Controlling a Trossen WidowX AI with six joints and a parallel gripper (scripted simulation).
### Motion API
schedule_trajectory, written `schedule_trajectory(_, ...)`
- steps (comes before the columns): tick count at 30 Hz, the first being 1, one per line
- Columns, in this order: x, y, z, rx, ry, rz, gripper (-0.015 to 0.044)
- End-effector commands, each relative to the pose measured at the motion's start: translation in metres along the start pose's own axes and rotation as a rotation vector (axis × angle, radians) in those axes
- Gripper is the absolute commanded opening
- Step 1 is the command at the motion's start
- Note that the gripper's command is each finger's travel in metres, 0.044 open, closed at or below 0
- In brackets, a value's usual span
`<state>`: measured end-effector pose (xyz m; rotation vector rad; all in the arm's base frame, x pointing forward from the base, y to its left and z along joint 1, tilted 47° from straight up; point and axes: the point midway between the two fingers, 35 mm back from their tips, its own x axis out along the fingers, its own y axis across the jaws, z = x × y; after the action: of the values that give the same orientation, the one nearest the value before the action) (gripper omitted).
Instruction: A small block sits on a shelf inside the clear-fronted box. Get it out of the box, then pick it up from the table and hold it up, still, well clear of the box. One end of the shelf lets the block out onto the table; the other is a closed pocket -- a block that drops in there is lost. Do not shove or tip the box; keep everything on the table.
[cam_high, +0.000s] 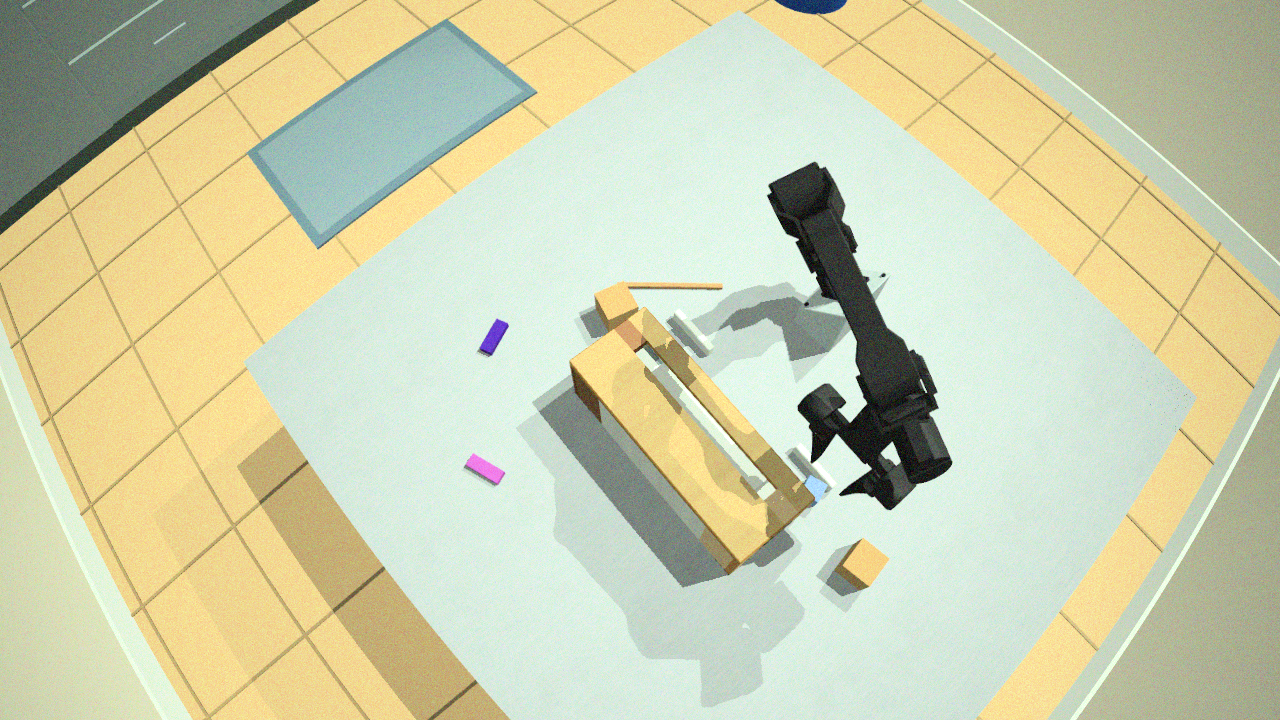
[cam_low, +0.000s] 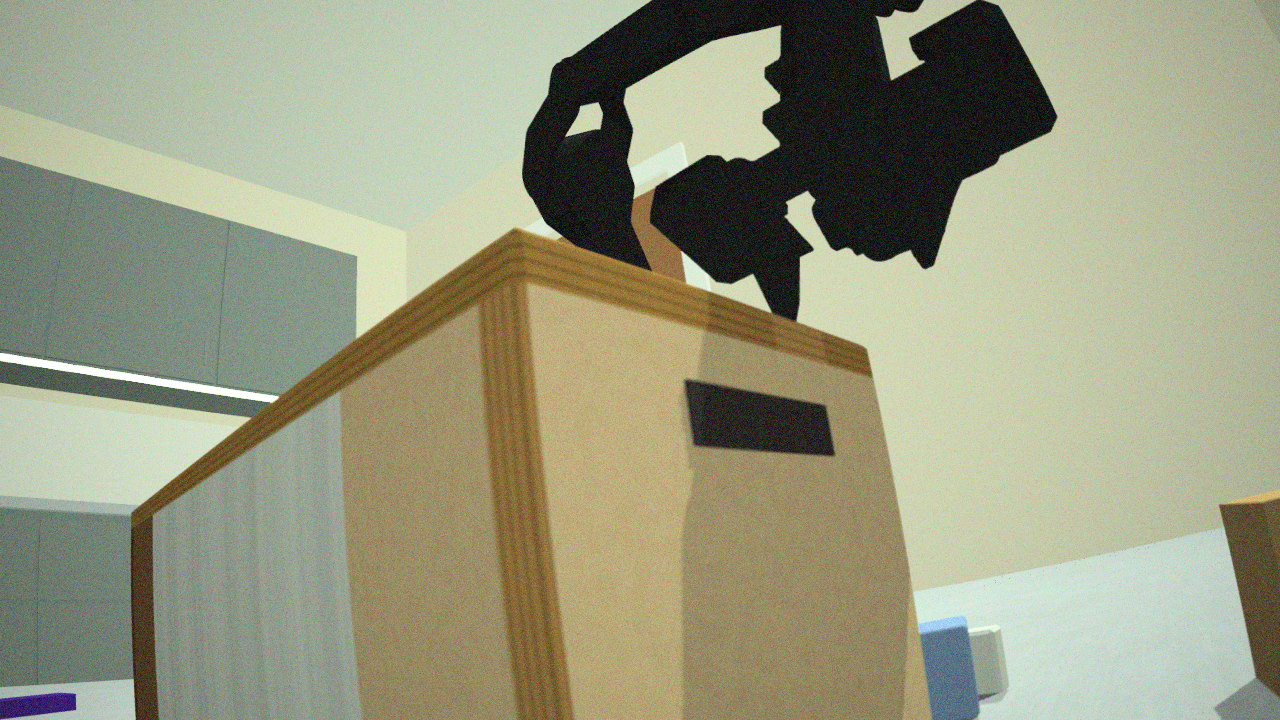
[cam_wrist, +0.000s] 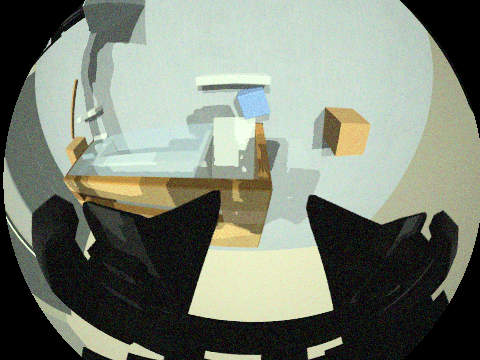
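A small blue block rests on the table outside the wooden box, close to one end of it. It lies beside a short white bar. The box stands upright, with its clear side showing in the wrist view. My gripper is open, with nothing between its fingers. It hangs above the table near that end of the box, higher than the block and tilted. The block's far sides are hidden.
A tan cube stands near the block's end of the box. Another tan cube, a thin stick and a second white bar lie near the other end. Purple and pink pieces lie farther away.
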<state>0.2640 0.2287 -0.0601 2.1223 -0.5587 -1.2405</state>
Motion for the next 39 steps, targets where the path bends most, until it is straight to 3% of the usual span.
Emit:
schedule_trajectory(1, 0.038, 0.004, 0.015, -0.017, -0.009, 0.017, 0.0285)
schedule_trajectory(5, 0.077, 0.011, 0.035, -0.017, -0.009, 0.021, 0.0285)
schedule_trajectory(39, 0.121, 0.008, 0.056, -0.017, -0.008, 0.022, 0.0285)
